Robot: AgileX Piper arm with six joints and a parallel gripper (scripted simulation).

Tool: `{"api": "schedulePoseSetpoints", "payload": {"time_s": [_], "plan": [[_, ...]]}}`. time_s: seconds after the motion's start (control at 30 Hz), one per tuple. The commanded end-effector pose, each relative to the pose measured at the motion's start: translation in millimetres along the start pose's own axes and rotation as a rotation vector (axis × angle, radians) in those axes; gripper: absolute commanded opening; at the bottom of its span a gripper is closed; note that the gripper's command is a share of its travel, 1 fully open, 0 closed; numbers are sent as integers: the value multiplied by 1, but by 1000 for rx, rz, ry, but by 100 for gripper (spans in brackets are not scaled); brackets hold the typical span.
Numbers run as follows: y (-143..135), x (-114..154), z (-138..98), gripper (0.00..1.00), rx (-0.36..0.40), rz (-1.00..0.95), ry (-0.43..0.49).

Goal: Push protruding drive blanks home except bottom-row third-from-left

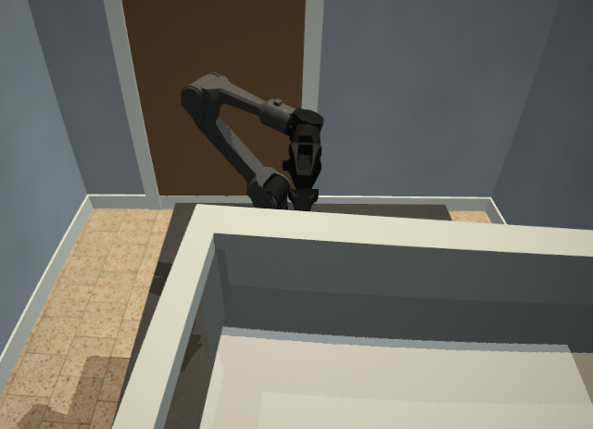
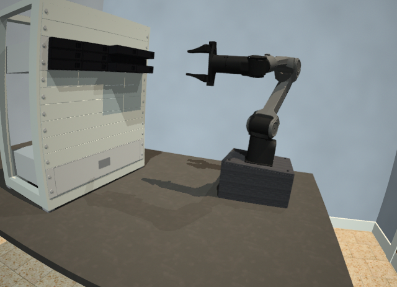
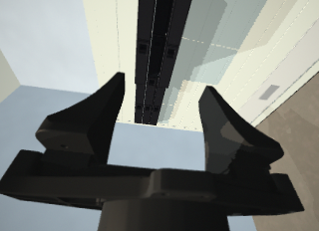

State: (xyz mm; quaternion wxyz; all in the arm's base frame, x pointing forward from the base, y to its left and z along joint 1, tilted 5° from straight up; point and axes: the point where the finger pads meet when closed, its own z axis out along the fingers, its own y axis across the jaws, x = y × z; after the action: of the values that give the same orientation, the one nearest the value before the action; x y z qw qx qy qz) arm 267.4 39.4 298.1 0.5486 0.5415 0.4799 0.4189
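Observation:
The cream rack [image 2: 92, 124] [image 1: 334, 223] [image 3: 112, 42] stands on the left of the dark table [image 2: 192, 239]. The black storage chassis [image 2: 77, 54] [image 3: 155, 42] sits near its top. On its right half some blanks stand out from the front: one in the top row [image 2: 134, 52] and one in the bottom row [image 2: 134, 68] jut farthest. I cannot tell each slot apart. My gripper [image 2: 187, 62] [image 3: 164, 88] [image 1: 304, 199] is open and empty. It is level with the chassis, pointing at it, a clear gap away to the right. In the top view the rack's top frame hides the fingertips.
The arm stands on a dark ribbed pedestal [image 2: 256, 181] at the table's right. Blank cream panels fill the rack below the chassis. A tiled floor [image 2: 362, 251] lies beyond the table edge, and a brown door [image 1: 210, 42] is behind the arm.

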Motion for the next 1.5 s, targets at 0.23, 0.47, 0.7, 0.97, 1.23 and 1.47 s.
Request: {"api": "schedulePoseSetpoints", "payload": {"time_s": [0.23, 0.47, 0.7, 0.97, 1.23, 1.47], "plan": [[-1, 0, 0, 0, 1, -1, -1], [-1, 0, 0, 0, 1, -1, -1], [-1, 0, 0, 0, 1, -1, -1], [-1, 0, 0, 0, 1, -1, -1], [-1, 0, 0, 0, 0, -1, -1], [4, 11, 13, 0, -4, -1, -23]]}}
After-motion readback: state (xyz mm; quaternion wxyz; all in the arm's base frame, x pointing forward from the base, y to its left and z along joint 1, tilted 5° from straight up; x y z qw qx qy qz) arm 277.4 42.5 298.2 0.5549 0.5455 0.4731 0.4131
